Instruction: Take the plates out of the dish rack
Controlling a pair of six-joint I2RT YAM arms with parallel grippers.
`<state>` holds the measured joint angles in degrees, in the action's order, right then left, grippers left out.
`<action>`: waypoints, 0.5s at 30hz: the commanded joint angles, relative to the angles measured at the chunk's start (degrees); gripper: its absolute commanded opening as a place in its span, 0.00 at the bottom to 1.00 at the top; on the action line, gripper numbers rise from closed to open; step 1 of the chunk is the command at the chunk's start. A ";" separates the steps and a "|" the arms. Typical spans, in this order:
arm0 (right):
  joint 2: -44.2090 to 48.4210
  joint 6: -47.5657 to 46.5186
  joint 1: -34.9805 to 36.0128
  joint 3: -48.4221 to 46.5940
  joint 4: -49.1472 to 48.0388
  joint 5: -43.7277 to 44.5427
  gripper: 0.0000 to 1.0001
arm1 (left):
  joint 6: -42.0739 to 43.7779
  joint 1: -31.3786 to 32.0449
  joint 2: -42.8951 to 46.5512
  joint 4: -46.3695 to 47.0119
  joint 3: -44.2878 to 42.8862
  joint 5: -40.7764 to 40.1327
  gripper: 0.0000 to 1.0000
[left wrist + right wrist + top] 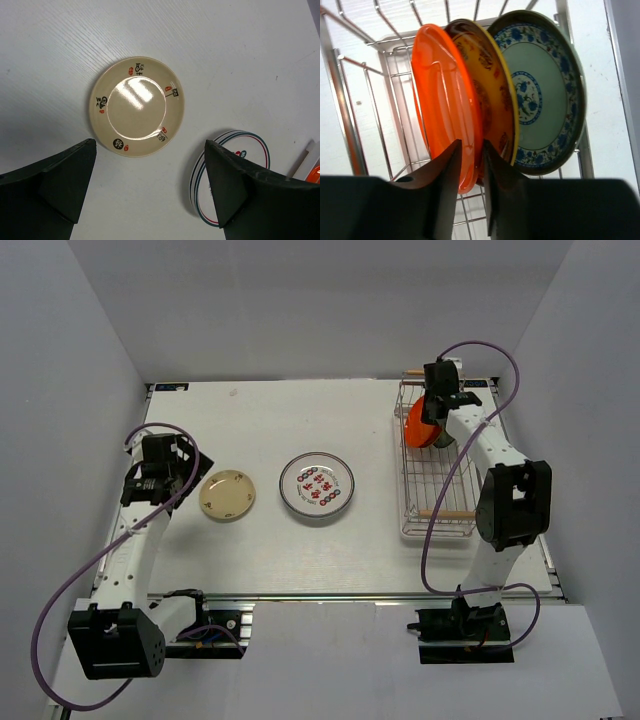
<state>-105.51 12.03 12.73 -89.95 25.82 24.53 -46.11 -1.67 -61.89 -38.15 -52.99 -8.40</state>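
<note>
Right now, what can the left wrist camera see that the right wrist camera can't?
Only the left wrist view shows a cream plate with dark and red marks lying flat, part of a ringed plate beside it, and the open left hand above them. Only the right wrist view shows the dish rack with an orange plate, a yellow-rimmed plate and a blue-flowered plate standing on edge, the right hand pinching the orange one's rim. Both show the white table.
</note>
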 commanded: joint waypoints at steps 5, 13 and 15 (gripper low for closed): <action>-1.27 1.85 -0.34 -2.86 -0.07 2.09 0.18 | 0.93 -0.17 3.53 -0.96 -1.67 -0.83 0.98; 2.94 -1.31 -0.34 -3.39 -0.34 6.13 0.00 | 0.93 -0.17 5.20 -1.66 -2.20 -1.17 0.98; 5.05 -2.01 -0.25 -3.48 -0.51 6.67 0.00 | 0.93 -0.17 5.90 -1.75 -2.47 -1.00 0.98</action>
<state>-105.86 12.29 12.19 -90.48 26.94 28.86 -45.69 -1.67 -57.91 -39.05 -53.06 -8.56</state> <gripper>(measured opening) 0.058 0.980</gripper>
